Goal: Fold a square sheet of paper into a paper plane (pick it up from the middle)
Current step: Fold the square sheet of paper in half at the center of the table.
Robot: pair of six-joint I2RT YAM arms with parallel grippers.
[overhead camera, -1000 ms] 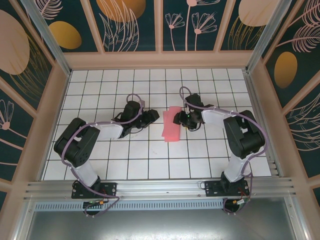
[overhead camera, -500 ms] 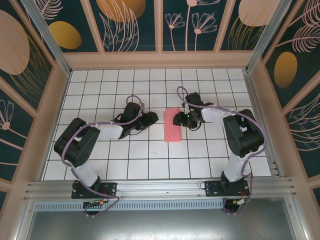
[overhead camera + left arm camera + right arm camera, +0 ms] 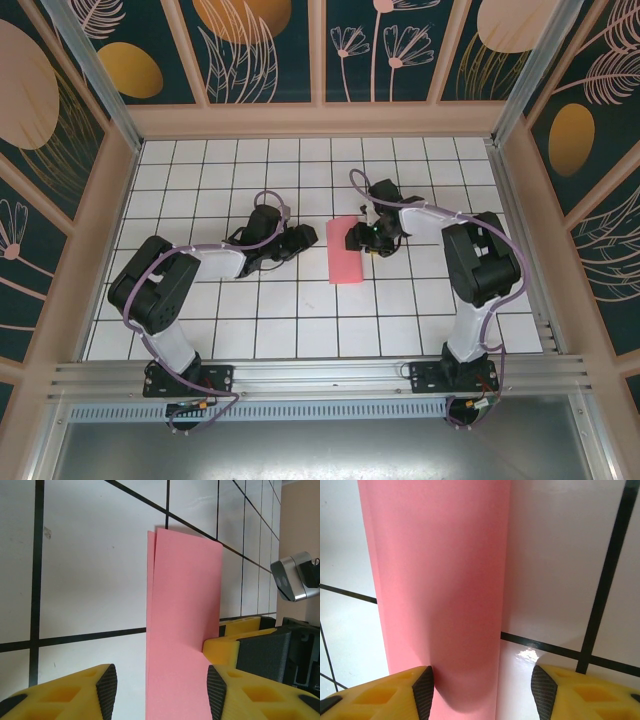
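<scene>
The square sheet of paper [image 3: 343, 260] lies on the white tiles, folded in half into a narrow salmon-pink rectangle [image 3: 182, 610], its two layers slightly offset along one long edge. My left gripper [image 3: 312, 236] is low at its left side, open [image 3: 161, 696], and the strip lies beyond its pads. My right gripper [image 3: 358, 236] is at the paper's far right side, open [image 3: 482, 692]. Its left pad [image 3: 423, 690] is over the pink sheet [image 3: 435, 580], its right pad over bare tile. One yellow finger of the right gripper [image 3: 232, 642] rests at the paper's edge in the left wrist view.
The white grid-tiled table [image 3: 300, 320] is fenced by wooden side walls [image 3: 100, 230] and a decorated back wall [image 3: 320, 50]. An aluminium rail [image 3: 320, 378] carries both arm bases at the near edge. Open tiles lie in front of and behind the paper.
My right gripper has turned a little and opened slightly. The paper's raised layer has settled flatter. The left arm has not moved.
</scene>
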